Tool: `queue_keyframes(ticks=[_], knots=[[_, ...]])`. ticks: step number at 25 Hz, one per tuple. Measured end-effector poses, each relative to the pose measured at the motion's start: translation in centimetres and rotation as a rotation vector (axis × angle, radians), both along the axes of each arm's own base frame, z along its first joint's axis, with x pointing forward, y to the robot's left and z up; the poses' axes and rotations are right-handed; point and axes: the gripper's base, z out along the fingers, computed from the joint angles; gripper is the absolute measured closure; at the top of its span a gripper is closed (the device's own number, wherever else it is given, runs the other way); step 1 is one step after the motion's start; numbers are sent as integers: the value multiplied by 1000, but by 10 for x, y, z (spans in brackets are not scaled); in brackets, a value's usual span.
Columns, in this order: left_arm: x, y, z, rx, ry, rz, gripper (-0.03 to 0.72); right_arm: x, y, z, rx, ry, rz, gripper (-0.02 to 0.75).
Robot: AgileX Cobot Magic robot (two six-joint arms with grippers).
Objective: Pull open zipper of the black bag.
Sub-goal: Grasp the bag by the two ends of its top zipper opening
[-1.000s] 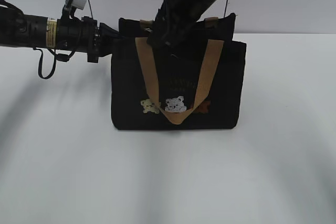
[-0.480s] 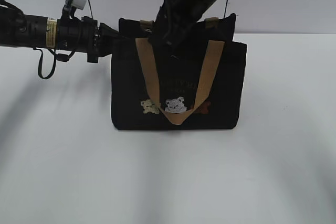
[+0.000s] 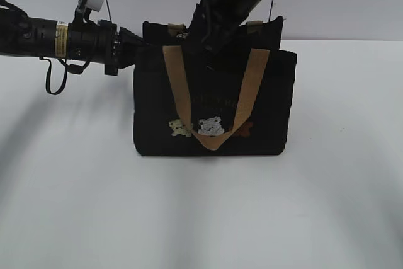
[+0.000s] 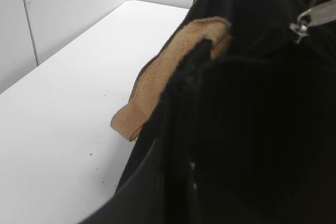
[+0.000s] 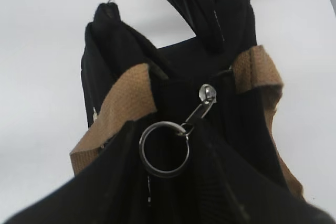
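Black bag (image 3: 214, 102): boxy fabric tote, tan webbing handles, three embroidered bears, upright on white table (image 3: 201, 218). Zipper (image 5: 202, 108) on top edge, silver ring pull. Left gripper (image 3: 129, 45) pinches bag's upper left corner; right gripper (image 3: 201, 36) at the pull, grip not discernible.

- Faint gold lettering (image 3: 217, 101) stood on the near face of the black bag (image 3: 271, 118), above the embroidered bears, but was too dim to be read.
- A yellowish label (image 3: 62, 38) ringed the left arm; its print was too small to make out.
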Motion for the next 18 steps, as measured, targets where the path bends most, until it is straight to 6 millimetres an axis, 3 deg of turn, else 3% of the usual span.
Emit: queue_keyframes(ticks=[18], knots=[[0,0,0,0,0,0,677,1,-5,-2,-40,23,-62,489]])
